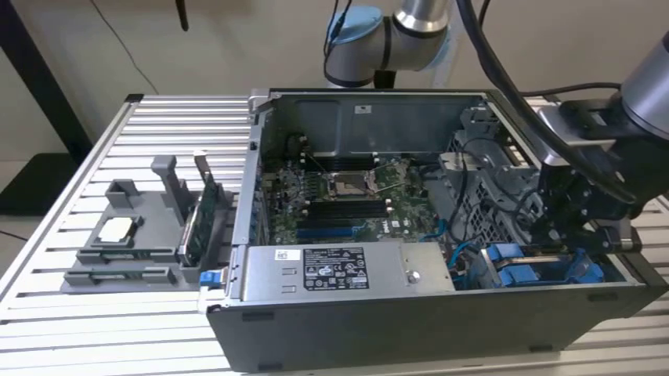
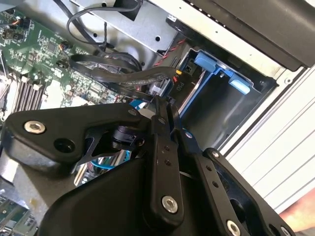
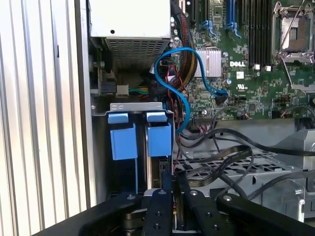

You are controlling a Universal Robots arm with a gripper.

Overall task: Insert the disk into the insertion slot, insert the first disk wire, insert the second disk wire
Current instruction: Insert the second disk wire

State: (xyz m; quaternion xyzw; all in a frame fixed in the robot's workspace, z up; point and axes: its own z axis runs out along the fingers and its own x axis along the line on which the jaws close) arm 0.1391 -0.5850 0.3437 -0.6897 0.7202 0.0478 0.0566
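The disk (image 1: 519, 273) sits in its bright blue carrier inside the drive bay at the case's front corner, on the exterior view's right. Its blue tabs (image 3: 135, 140) and its blue frame (image 2: 216, 69) show in the wrist views. My gripper (image 1: 552, 232) reaches down into the case right beside that bay. Its fingers (image 3: 165, 196) stand almost together, with only a thin gap. They pinch the end of a black disk wire (image 2: 173, 84) with red and yellow strands, right at the disk's end. The pinched part is mostly hidden by the fingertips (image 2: 160, 110).
A blue cable (image 3: 174, 78) loops from the motherboard (image 1: 345, 192) toward the bay. Black cables (image 3: 221, 152) lie over the metal cage beside the gripper. The power supply (image 1: 334, 270) lies along the case's near side. A grey fixture (image 1: 136, 235) stands on the slatted table (image 1: 63, 329).
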